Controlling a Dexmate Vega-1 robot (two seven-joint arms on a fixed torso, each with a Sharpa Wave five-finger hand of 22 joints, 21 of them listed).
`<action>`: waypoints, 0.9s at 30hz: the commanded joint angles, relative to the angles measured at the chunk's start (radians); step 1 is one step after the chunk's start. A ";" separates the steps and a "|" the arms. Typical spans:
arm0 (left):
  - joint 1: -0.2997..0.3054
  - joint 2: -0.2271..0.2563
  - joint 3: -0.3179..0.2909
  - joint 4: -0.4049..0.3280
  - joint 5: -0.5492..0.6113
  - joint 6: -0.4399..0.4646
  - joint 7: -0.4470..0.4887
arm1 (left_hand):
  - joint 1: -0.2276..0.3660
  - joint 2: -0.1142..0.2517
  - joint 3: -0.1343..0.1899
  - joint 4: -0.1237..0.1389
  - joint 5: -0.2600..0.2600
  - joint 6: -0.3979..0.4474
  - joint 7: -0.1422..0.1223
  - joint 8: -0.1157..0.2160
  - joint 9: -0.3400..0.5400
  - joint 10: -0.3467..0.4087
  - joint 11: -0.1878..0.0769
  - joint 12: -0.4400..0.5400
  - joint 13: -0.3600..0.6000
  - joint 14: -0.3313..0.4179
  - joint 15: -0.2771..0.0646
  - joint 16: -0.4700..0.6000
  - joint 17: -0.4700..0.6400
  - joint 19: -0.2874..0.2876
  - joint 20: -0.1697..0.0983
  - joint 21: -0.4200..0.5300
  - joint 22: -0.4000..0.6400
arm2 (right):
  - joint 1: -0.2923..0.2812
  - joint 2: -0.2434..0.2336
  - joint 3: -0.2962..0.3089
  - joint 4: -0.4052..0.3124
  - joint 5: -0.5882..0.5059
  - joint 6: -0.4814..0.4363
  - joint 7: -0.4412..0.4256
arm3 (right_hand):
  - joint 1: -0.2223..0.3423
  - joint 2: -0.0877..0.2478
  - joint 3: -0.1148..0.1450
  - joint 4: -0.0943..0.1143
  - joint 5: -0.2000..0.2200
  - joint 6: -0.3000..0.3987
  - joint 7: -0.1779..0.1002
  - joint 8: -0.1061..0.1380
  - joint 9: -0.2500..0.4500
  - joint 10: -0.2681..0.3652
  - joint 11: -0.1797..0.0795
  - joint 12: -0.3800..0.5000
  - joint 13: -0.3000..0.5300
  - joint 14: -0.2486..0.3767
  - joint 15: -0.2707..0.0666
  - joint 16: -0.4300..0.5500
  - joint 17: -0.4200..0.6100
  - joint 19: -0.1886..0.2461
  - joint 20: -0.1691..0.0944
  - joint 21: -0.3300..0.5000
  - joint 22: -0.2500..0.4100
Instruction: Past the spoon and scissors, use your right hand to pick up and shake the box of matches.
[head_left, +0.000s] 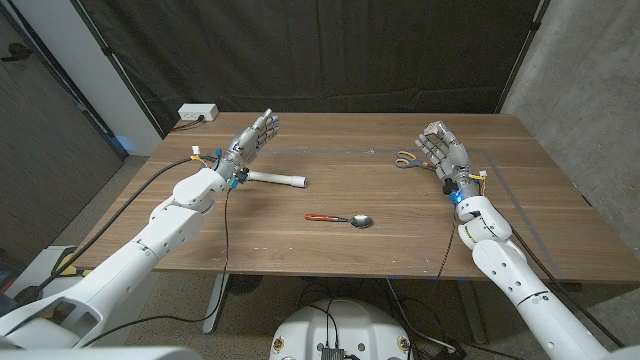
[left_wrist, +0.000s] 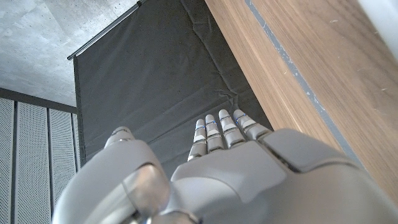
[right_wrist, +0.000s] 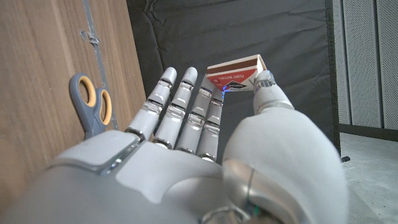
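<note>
My right hand (head_left: 440, 150) is raised above the table's far right part and pinches a red and white box of matches (right_wrist: 233, 73) between thumb and fingertips (right_wrist: 214, 99). In the head view the box shows at the fingertips. Scissors (head_left: 403, 158) with grey and orange handles lie on the wood just left of that hand, and the scissors (right_wrist: 90, 102) also appear beside its fingers in the right wrist view. A spoon (head_left: 340, 218) with a red handle lies at the table's middle. My left hand (head_left: 250, 140) hangs over the far left with its fingers straight and holds nothing.
A white tube (head_left: 280, 178) lies on the table (head_left: 300, 250) near my left hand. A white power strip (head_left: 197, 113) sits on the far left corner. A black curtain hangs behind the table, and a concrete wall stands on the right.
</note>
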 joint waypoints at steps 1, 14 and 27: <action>0.011 -0.003 -0.004 0.008 -0.008 -0.010 -0.003 | 0.008 0.000 -0.007 0.002 -0.003 0.009 0.001 0.001 0.002 0.008 -0.004 -0.002 0.005 0.006 -0.001 0.000 0.003 0.001 0.003 0.000 0.004 | 0.027 -0.137 -0.075 -0.096 -0.313 -0.039 -0.241 | 0.039 0.048 0.008 0.001 0.006 0.143 -0.141 0.007 0.004 0.112 -0.114 -0.003 0.003 0.007 -0.107 -0.002 0.001 0.003 -0.003 0.004 0.004; 0.014 0.000 -0.005 -0.013 0.000 -0.001 0.018 | 0.009 0.002 -0.009 0.002 -0.004 0.011 0.001 0.000 0.002 0.009 -0.002 -0.002 0.005 0.005 -0.002 0.000 0.003 -0.001 0.005 0.000 0.004 | 0.097 -0.324 -0.202 -0.268 -0.987 -0.322 -0.474 | 0.032 0.030 0.002 -0.004 0.002 0.122 -0.140 -0.009 0.001 0.084 -0.106 -0.025 0.003 -0.058 -0.094 -0.027 0.001 -0.034 0.010 -0.013 0.002; 0.043 0.012 -0.017 -0.042 -0.002 0.005 0.040 | 0.010 0.002 -0.011 0.002 -0.005 0.013 0.002 0.001 0.002 0.009 -0.005 -0.002 0.005 0.006 -0.001 0.000 0.003 -0.001 0.004 0.000 0.004 | 0.170 -0.404 -0.320 -0.340 -1.261 -0.477 -0.319 | 0.054 0.041 0.014 -0.015 0.006 0.123 -0.164 -0.020 -0.002 0.069 -0.120 -0.041 0.005 -0.091 -0.108 -0.027 0.004 -0.104 -0.017 -0.040 0.002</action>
